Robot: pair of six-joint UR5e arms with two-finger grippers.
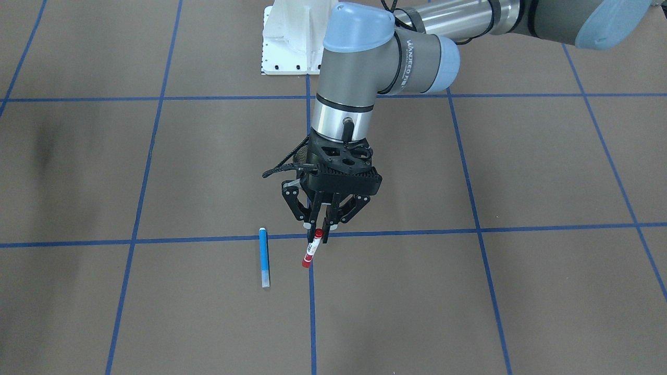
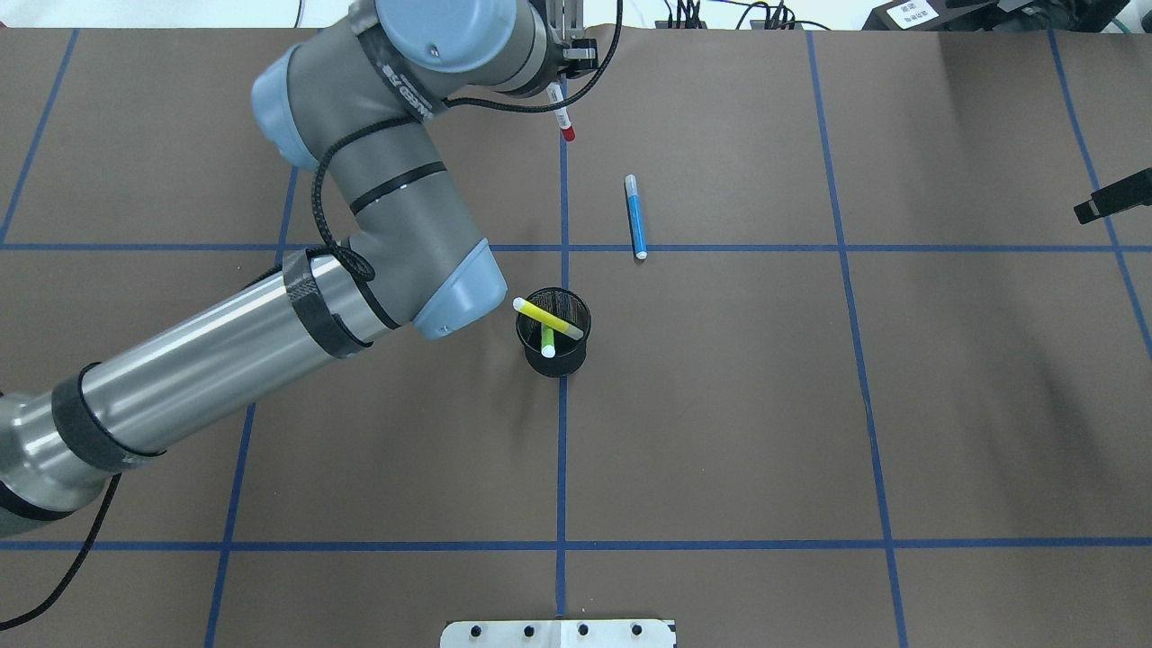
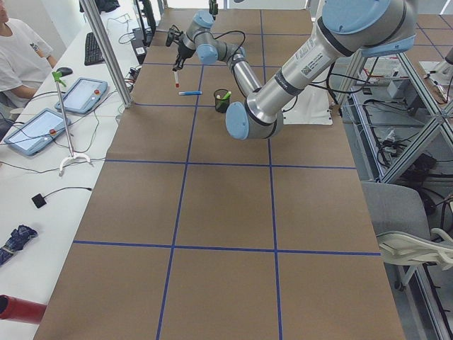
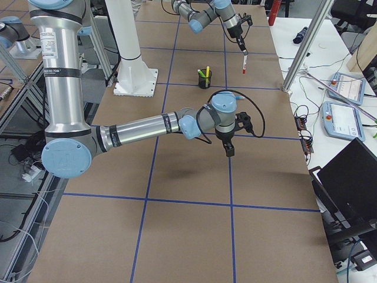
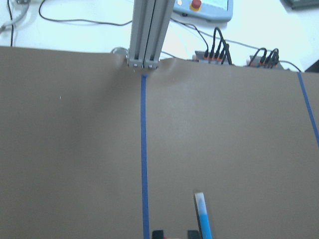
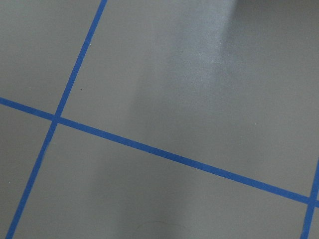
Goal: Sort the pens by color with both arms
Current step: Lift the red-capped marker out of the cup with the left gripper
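My left gripper point(image 1: 319, 229) is shut on the top of the red-and-white labelled pen point(image 1: 311, 249). The pen hangs nearly upright, tip down, above the table's far centre line point(image 2: 564, 117). The blue pen point(image 1: 264, 258) lies flat on the table just beside it, and shows in the overhead view point(image 2: 636, 216) and in the left wrist view point(image 5: 202, 214). The yellow pen point(image 2: 547, 318) and the lime green pen point(image 2: 547, 340) stand in the black mesh cup point(image 2: 553, 344). Only a black tip of my right gripper point(image 2: 1114, 196) shows at the overhead view's right edge. I cannot tell whether it is open or shut. It hangs over bare table point(image 4: 228, 147).
The brown table is marked with a grid of blue tape point(image 2: 562, 450). The white base mount point(image 1: 292, 41) stands at the robot's side. A metal post point(image 5: 147, 35), cables and tablets lie beyond the far edge. A person point(image 3: 18, 57) sits at the side desk.
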